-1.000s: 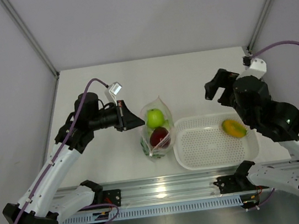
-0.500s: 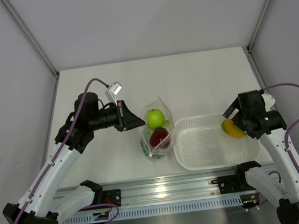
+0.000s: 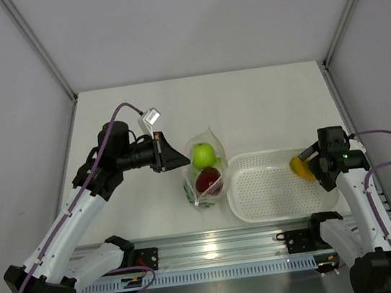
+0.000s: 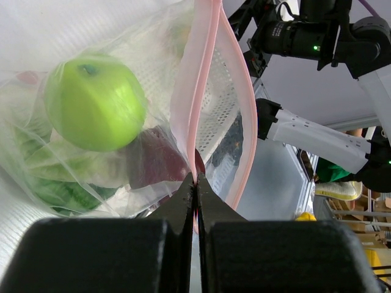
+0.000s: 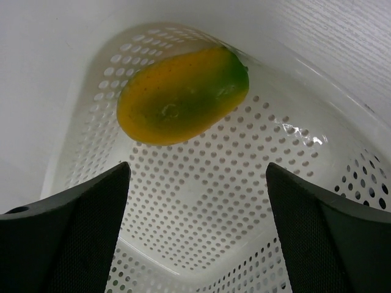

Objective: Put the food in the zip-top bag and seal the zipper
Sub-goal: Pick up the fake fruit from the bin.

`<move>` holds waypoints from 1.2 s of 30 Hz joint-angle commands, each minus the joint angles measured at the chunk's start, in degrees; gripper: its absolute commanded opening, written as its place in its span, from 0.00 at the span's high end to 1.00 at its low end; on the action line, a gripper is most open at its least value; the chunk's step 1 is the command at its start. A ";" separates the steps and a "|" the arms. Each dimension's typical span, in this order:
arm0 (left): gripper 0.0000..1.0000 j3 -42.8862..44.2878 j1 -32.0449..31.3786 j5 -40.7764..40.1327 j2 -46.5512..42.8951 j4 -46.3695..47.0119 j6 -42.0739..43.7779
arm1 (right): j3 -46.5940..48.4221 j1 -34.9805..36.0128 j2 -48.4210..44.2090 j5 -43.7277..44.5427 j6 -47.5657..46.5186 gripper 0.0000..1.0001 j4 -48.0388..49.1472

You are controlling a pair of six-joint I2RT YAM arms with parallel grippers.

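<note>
White perforated basket [image 3: 269,193] lies beneath the right end effector [image 5: 197,177], jaws spread wide. Limp, slippery zip-top bag [image 4: 153,36] stands ahead of the left end effector [image 4: 195,189]. Probably light, rigid yellow-orange fruit [image 5: 180,97] sits just ahead of the right jaws; grasp across its middle. Pink zipper [image 4: 204,61]: clamped between the left jaws.

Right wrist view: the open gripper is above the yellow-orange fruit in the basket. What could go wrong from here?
1. The yellow-orange fruit lies against the basket corner wall; a finger of the right gripper may strike the wall, or the rounded fruit may slip out.
2. The left gripper pinches the zipper at one spot, and the zip-top bag mouth looks narrow; the fruit may snag there.
</note>
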 commanded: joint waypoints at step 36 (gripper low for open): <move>0.99 -0.47 0.28 1.17 -1.05 1.09 -1.04 | -10.92 8.50 11.71 16.93 14.86 0.10 16.76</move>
